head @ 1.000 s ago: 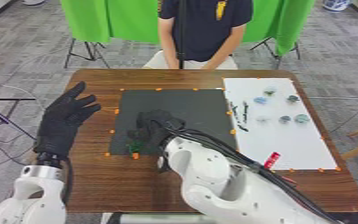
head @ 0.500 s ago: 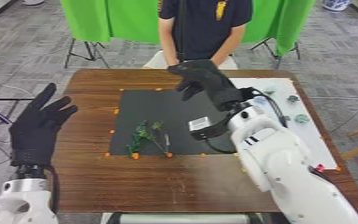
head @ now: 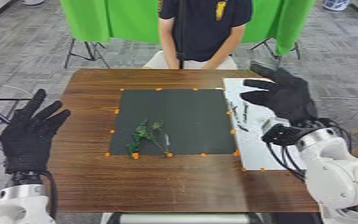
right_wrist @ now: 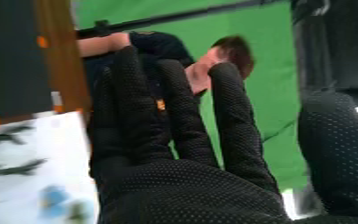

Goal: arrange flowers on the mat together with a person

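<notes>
While the desk (head: 158,192) carries a black mat (head: 189,107) beside a white sheet (head: 257,161), both hands are empty.
Right hand (head: 286,100), spread open, hangs above the sheet; left hand (head: 26,145), loosely open, is by the desk's left edge; green sprigs (head: 143,134) lie on the mat's near left part.

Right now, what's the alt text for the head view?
Green sprigs lie at the near left of a black mat on a brown table. The robot's open, empty right hand is over the white sheet beside the mat; its left hand, also open and empty, is at the table's left side.
</notes>
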### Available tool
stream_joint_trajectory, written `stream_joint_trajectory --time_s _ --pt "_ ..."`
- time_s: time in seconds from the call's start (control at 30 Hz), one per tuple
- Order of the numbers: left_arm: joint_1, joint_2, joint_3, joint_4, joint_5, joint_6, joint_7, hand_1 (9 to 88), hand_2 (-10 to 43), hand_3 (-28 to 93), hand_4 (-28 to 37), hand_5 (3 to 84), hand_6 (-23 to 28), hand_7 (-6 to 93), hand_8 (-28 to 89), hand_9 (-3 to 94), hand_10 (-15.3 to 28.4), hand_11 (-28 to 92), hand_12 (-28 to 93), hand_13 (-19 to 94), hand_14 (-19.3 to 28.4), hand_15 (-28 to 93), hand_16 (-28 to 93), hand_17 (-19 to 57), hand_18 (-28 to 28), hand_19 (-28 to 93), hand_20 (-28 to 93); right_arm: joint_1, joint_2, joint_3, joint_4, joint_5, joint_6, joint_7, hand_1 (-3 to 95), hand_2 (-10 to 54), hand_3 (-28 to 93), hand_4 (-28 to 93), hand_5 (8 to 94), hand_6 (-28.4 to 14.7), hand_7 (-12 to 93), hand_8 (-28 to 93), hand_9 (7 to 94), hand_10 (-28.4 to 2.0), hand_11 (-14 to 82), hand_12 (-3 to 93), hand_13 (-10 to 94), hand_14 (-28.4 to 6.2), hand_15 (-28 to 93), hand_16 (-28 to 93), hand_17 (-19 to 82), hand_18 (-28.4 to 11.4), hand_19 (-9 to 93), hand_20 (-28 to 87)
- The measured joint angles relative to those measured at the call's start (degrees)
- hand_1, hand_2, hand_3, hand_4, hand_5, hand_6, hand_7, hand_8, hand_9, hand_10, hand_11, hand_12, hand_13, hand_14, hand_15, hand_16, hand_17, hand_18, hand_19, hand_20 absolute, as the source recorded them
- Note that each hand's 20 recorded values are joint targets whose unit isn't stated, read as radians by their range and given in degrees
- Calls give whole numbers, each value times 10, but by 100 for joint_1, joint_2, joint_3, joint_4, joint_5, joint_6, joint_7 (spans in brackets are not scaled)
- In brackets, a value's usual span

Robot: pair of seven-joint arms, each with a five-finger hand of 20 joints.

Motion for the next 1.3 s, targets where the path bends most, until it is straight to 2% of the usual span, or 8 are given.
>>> stream_joint_trajectory --time_s 0.33,0.47,0.57,0.7,0.77,1.0,1.3 --pt "-6 30 77 27 -7 23 45 171 53 750 -283 413 44 99 -84 425 177 207 122 314 281 502 -66 -54 269 569 253 -432 -172 87 10 -102 29 -146 107 162 786 -260 457 4 113 -102 473 -184 124 139 398 -220 390 118 94 -282 560 168" --pt "-12 30 78 32 65 23 9 171 52 752 -283 416 46 100 -84 424 180 207 120 315 278 495 -68 -69 263 506 235 -473 -224 270 3 -96 -94 -172 98 160 779 -268 438 10 106 -98 446 -180 97 137 363 -217 302 123 72 -278 508 148" --pt "-12 15 36 31 211 22 -114 171 48 758 -283 414 49 104 -86 416 180 211 119 308 275 495 -68 -83 256 465 214 -503 -296 485 9 -52 -401 -177 95 160 778 -270 429 13 104 -97 432 -178 81 137 350 -213 259 135 60 -277 489 139" --pt "-30 -34 -30 24 598 24 -457 174 44 760 -283 410 50 104 -86 408 180 212 118 304 274 491 -68 -85 253 456 204 -550 -393 679 17 67 -809 -196 93 160 777 -272 423 16 104 -97 429 -175 72 139 346 -212 238 155 54 -275 481 136" --pt "-70 -39 -19 23 696 22 -540 176 43 759 -283 409 51 104 -86 407 180 213 118 303 275 492 -68 -85 252 455 201 -598 -420 710 4 134 -814 -214 93 160 777 -272 422 16 104 -97 427 -174 71 140 346 -212 235 160 54 -275 481 137" --pt "-281 -29 107 28 669 17 -552 180 43 760 -283 406 51 106 -86 405 182 216 117 302 275 492 -68 -86 249 457 196 -776 -422 785 -28 225 -639 -368 92 161 778 -271 422 17 105 -97 429 -175 72 142 345 -212 234 170 51 -273 480 137" --pt "-337 -18 163 46 639 13 -541 186 44 763 -283 403 52 107 -87 404 182 219 116 301 275 495 -68 -87 247 459 192 -760 -423 783 -6 263 -537 -434 90 160 780 -271 422 19 106 -98 429 -175 74 142 346 -210 238 175 36 -280 487 140"
